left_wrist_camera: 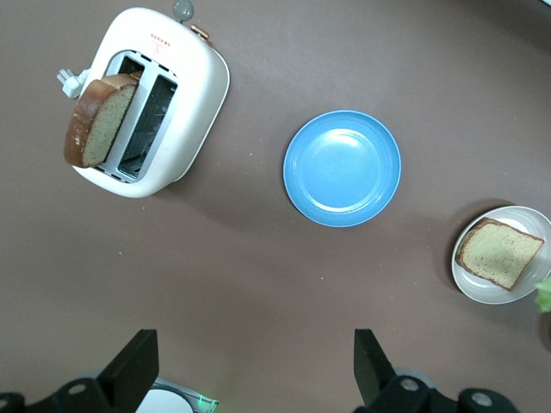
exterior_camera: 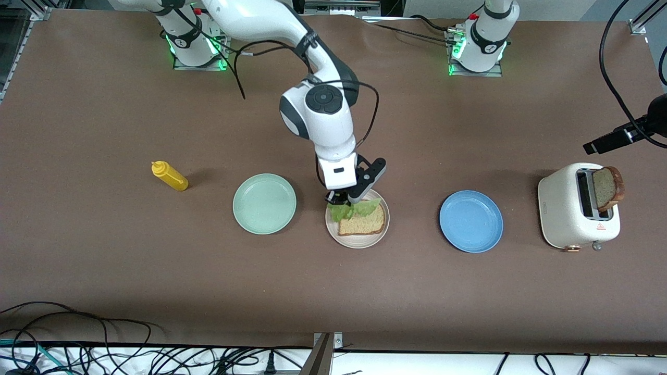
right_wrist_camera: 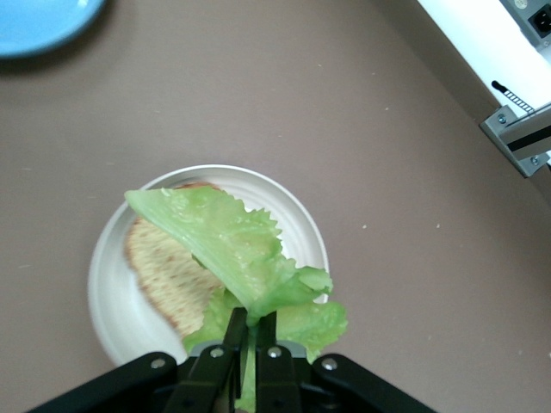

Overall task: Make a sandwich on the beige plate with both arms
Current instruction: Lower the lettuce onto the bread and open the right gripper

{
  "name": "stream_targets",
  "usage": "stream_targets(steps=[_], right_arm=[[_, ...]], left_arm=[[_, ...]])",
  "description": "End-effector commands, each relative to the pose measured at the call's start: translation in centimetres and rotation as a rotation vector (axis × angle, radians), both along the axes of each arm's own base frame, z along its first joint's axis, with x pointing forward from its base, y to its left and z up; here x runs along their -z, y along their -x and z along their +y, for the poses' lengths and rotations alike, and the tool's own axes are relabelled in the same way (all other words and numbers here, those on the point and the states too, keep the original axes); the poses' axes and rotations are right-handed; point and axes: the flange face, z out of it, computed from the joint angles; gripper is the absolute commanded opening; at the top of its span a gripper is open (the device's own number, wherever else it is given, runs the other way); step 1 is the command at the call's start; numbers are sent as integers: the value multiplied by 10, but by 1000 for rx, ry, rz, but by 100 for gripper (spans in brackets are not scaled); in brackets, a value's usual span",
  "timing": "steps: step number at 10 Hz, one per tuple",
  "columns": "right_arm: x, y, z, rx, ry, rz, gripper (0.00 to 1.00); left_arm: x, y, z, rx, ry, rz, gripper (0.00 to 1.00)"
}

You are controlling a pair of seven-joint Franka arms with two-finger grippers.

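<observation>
Your right end effector (exterior_camera: pixel 341 198) is clamped tight on the lettuce leaf (exterior_camera: pixel 356 209) and hangs just over the beige plate (exterior_camera: pixel 357 240), at the plate's edge that faces the robot bases. In the right wrist view you can see the fingers (right_wrist_camera: pixel 225 342) pinched together on the leaf's stem end, with the ruffled part draping out over the bread slice (right_wrist_camera: pixel 168 278) that already lies flat on the plate. That plate sits about mid-bench, between the mint-green plate (exterior_camera: pixel 264 203) and the blue plate (exterior_camera: pixel 471 221), all three in a row.

Your left end effector (left_wrist_camera: pixel 256 370) is up high with its fingers (left_wrist_camera: pixel 132 368) spread wide and nothing between them, waiting above the bench toward the left arm's end. It looks down on the blue plate and the toaster (exterior_camera: pixel 576 212).

The second bread slice (exterior_camera: pixel 608 187) stands upright in one toaster slot, poking well out of the top. The toaster sits near the bench edge at the left arm's end. The yellow squeeze bottle (exterior_camera: pixel 170 176) lies tilted on the bench toward the right arm's end, just beside the mint-green plate but not touching it.
</observation>
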Motion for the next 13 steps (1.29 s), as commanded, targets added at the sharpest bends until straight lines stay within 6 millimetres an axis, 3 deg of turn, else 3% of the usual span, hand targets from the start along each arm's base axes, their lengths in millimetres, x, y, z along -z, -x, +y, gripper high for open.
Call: stream_targets(steps=[1, 6, 9, 10, 11, 12, 13], right_arm=[[33, -10, 0, -23, 16, -46, 0], [61, 13, 23, 18, -13, -26, 0], [64, 16, 27, 25, -25, -35, 0], [63, 16, 28, 24, -35, -44, 40], [62, 15, 28, 25, -41, -47, 49], [61, 15, 29, 25, -44, -49, 99], [59, 15, 29, 24, -45, -49, 100]], left_arm=[[-4, 1, 3, -7, 38, -9, 100], [-5, 1, 6, -13, 40, -11, 100], [-5, 1, 6, -14, 38, -10, 100], [-4, 1, 5, -12, 38, -9, 100], [-4, 1, 5, -12, 38, -9, 100], [-4, 1, 4, -11, 38, -9, 100], [-4, 1, 4, -11, 38, -9, 100]])
